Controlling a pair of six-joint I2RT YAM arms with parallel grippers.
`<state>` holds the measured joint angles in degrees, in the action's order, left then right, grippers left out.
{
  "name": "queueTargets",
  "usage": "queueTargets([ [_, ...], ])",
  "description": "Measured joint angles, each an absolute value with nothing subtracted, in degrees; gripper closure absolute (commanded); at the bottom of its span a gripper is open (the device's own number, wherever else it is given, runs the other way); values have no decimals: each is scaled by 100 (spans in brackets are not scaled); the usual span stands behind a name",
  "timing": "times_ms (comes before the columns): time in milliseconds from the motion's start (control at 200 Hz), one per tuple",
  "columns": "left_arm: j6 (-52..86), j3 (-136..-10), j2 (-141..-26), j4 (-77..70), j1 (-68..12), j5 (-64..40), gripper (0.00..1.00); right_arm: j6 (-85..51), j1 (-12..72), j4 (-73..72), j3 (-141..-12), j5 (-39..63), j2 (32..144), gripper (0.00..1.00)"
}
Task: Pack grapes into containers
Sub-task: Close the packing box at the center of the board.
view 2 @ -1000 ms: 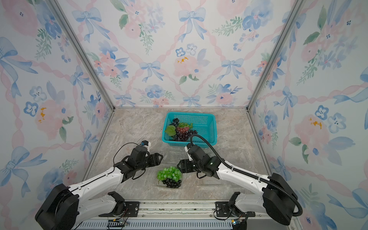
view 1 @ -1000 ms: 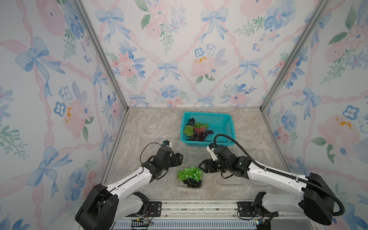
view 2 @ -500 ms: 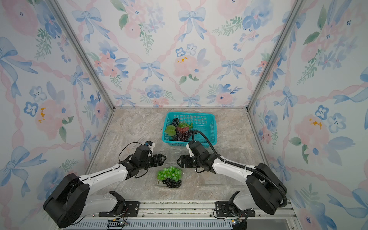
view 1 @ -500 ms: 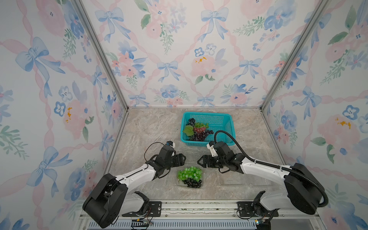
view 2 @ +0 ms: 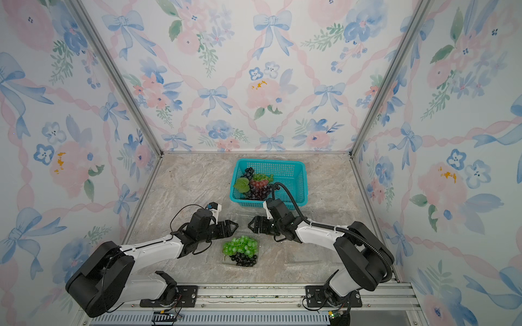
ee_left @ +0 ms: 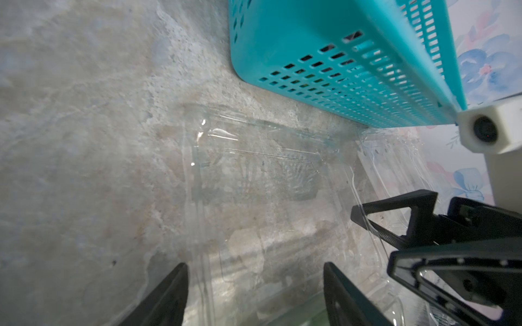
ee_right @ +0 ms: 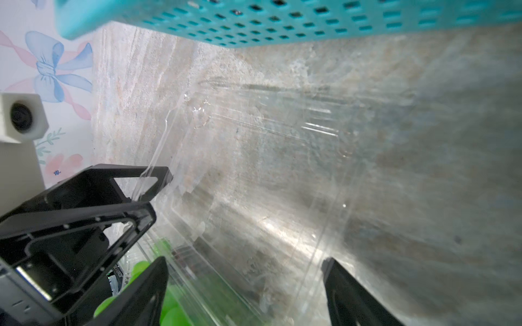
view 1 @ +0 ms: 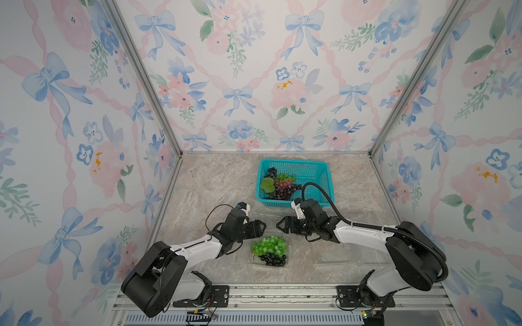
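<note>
At the open clamshell lid [ee_left: 254, 175], left end effector [view 1: 261, 226] and right end effector [view 1: 281, 225] gape empty; the slick lid may slip or snag on green grapes [view 1: 269, 246].

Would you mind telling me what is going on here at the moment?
Two robot arms are mid-packing. One clear container already holds a green bunch and a dark bunch, its lid open. The left gripper and right gripper, both open and empty, face each other over that lid. More grapes wait in the teal basket behind.
</note>
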<state>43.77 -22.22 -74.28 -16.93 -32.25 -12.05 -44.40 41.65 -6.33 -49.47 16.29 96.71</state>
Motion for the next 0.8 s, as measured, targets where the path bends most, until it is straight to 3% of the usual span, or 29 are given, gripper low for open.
queueTargets([
  [800, 4617, -2073, -6615, -1876, -3177, -1463, 23, -4244, 4469, -596, -5004, 1256, 9120, 16],
])
